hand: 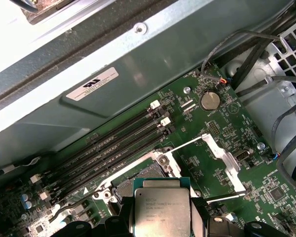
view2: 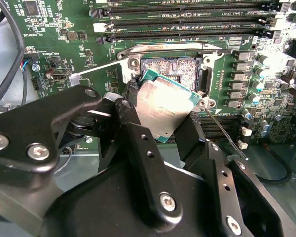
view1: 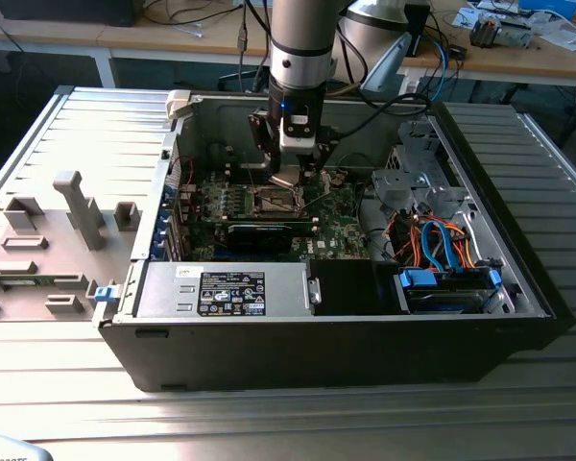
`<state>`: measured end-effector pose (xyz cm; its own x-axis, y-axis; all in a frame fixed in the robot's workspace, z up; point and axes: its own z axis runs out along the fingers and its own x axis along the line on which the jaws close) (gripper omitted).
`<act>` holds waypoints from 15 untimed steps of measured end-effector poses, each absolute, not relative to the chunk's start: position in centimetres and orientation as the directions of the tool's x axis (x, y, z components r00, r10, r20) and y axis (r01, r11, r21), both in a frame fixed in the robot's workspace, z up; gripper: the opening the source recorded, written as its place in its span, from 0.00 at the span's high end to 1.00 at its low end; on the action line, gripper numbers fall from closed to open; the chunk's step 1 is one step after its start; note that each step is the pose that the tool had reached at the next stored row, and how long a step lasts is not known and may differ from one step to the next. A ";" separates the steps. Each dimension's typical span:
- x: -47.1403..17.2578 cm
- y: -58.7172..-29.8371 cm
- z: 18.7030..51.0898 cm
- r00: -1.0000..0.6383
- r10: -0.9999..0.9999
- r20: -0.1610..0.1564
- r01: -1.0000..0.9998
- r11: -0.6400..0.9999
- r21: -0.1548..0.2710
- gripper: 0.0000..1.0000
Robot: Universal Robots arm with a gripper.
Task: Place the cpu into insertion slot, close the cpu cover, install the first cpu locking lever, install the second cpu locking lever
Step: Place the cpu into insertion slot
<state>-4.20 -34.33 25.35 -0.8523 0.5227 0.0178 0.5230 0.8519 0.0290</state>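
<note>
My gripper [view1: 293, 176] hangs inside the open computer case, just above the motherboard [view1: 331, 230]. It is shut on the cpu [view2: 163, 106], a flat square chip with a silvery top and a green edge, held between the black fingers [view2: 138, 131]. The chip sits tilted, low over one side of the insertion slot [view2: 170, 66], whose dark pin field is partly uncovered. In the first wrist view the cpu [hand: 162, 207] overlaps the insertion slot [hand: 140, 177]. The cpu cover [hand: 226, 160] stands open beside the slot. Two thin locking levers [view2: 96, 68] [view2: 222, 132] stick out, unlatched.
Long black memory slots [view2: 187, 19] run next to the socket. A silvery grey box with a black label [view1: 232, 293] and a drive bay with blue and orange cables [view1: 446, 279] fill the case's front. Grey fixtures [view1: 67, 221] stand at the exterior view's left.
</note>
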 end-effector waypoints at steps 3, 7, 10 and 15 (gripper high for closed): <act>-4.2 -34.3 25.3 -0.852 0.523 0.018 0.524 0.851 0.029 0.46; -4.2 -34.3 25.3 -0.851 0.524 0.018 0.525 0.851 0.029 0.46; -4.2 -34.3 25.3 -0.850 0.526 0.018 0.527 0.850 0.029 0.46; -4.2 -34.3 25.3 -0.849 0.528 0.018 0.529 0.848 0.029 0.46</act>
<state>-4.19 -34.33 25.30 -0.8488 0.5284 0.0178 0.5287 0.8483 0.0289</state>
